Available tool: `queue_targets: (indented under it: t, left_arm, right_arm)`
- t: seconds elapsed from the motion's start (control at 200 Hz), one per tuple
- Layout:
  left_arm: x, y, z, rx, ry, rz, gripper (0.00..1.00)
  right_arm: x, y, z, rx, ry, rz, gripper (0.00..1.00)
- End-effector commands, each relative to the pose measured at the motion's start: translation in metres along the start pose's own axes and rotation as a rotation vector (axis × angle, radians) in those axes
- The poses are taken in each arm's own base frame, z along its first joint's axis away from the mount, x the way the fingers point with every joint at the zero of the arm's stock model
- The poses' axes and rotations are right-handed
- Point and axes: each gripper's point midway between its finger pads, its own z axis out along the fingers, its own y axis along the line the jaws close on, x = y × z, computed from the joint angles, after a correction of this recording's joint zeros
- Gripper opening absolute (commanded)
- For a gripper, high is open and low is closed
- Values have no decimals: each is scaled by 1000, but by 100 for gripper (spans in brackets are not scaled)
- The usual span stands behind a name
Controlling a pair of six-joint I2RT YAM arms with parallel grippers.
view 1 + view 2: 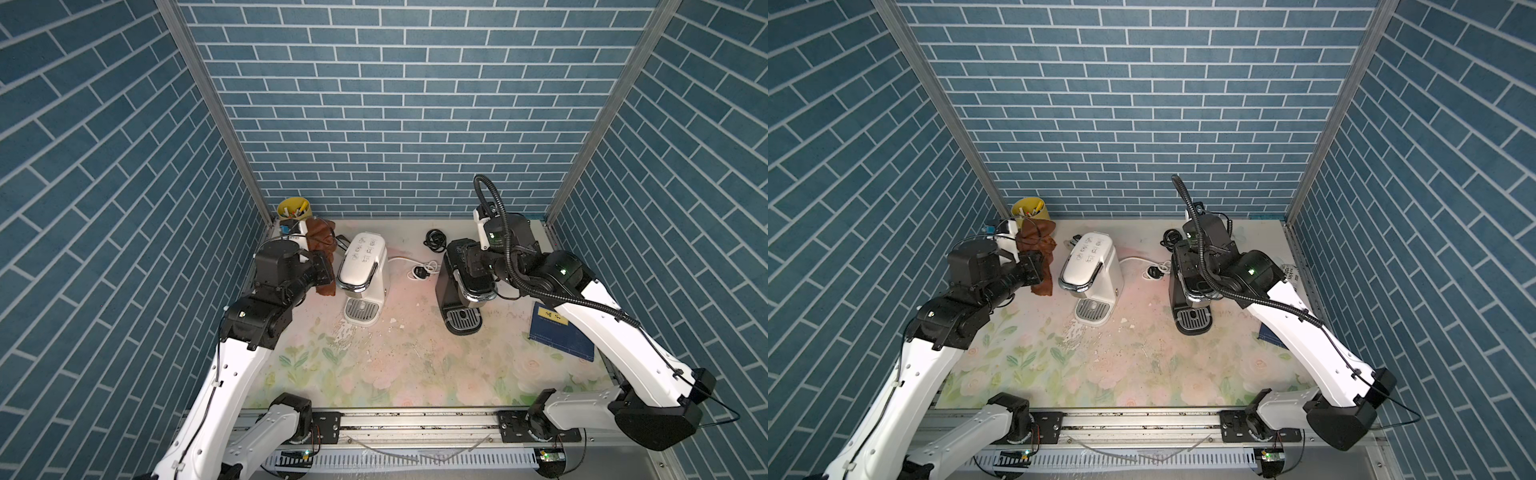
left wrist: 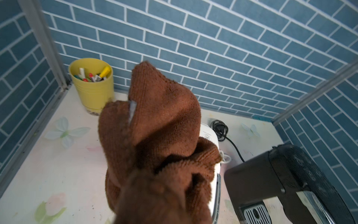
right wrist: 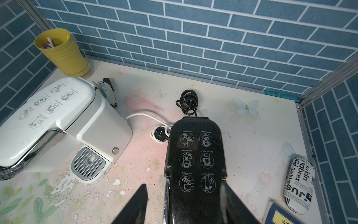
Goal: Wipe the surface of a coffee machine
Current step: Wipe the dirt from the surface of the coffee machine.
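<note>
Two coffee machines on counter [image 1: 415,365]; brown cloth [image 2: 164,126] clamped in left gripper [image 1: 326,270].
Toward back-left corner, white coffee machine [image 1: 363,270]: glossy, chrome-trimmed, cloth hanging just beside it. Mid-right, black coffee machine [image 3: 195,159] (white pictograms on lid); right gripper [image 3: 183,186] over it, jaws apart.

A yellow cup [image 2: 93,93] of pens [image 2: 105,71] stands in a back corner, while a blue notebook [image 1: 552,332] and a lettered pouch [image 3: 298,184] lie near each other, well apart from it
</note>
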Motion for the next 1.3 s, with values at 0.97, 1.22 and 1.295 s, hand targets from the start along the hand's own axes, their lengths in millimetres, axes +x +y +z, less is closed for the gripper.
queue_targets:
  t: [0.97, 1.22, 1.295]
  left_arm:
    - [71, -93, 29, 199, 283, 248, 0]
    - [72, -45, 48, 92, 318, 159, 0]
    - [82, -28, 53, 69, 357, 114, 0]
  right_arm:
    - [-5, 19, 12, -80, -3, 37, 58]
    - [-4, 29, 18, -120, 14, 50, 57]
    - [-2, 38, 23, -156, 33, 53, 57]
